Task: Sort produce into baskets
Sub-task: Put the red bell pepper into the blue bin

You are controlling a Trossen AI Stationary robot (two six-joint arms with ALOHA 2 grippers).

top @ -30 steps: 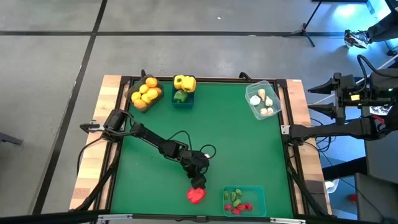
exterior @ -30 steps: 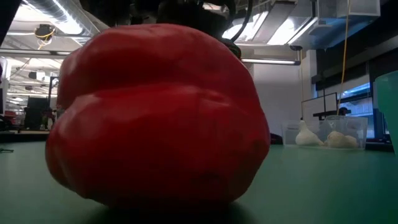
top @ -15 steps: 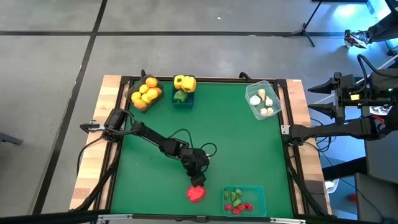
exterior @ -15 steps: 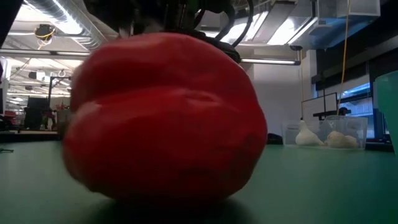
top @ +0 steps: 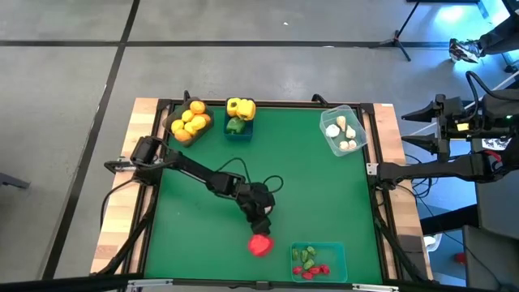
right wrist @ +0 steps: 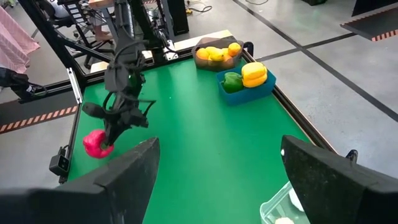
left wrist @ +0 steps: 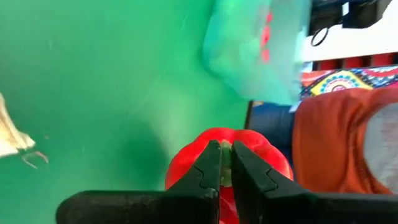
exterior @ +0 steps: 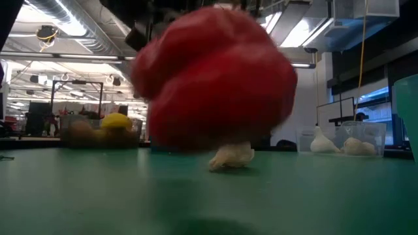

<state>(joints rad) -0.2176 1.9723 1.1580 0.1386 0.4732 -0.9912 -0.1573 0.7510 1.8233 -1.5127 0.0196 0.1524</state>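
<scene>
High view shows the left gripper point(top: 259, 231) reached out over the near middle of the green table point(top: 308, 186), with the red bell pepper point(top: 260, 245) directly under its tip, just beside the teal-green basket point(top: 319, 261) that holds small red and green bits. From the left wrist view, the two dark fingers point(left wrist: 208, 168) are pinched almost together at the crown of the pepper, which suggests they have nipped its stem rather than trying to span the wide body; that would explain so narrow a grip on so broad a fruit. From table height the pepper appears to hang clear of the surface, with a small pale piece point(exterior: 230, 156) resting on the table behind it, though the blur there makes the gap hard to be sure of. Lifting it by the top keeps the fingers free of the table and lets the pepper swing over a basket wall. Its likely home is the blue basket point(top: 238, 128) at the far edge, already carrying a yellow pepper point(top: 240, 108) and a green pepper point(top: 235, 126), next to the dark basket point(top: 180, 135) of yellow-orange fruits point(top: 190, 120). The clear basket point(top: 343, 130) with white garlic pieces sits far right. The right gripper point(right wrist: 217, 180) waits off the table's right side, its jaws spread wide and empty.
</scene>
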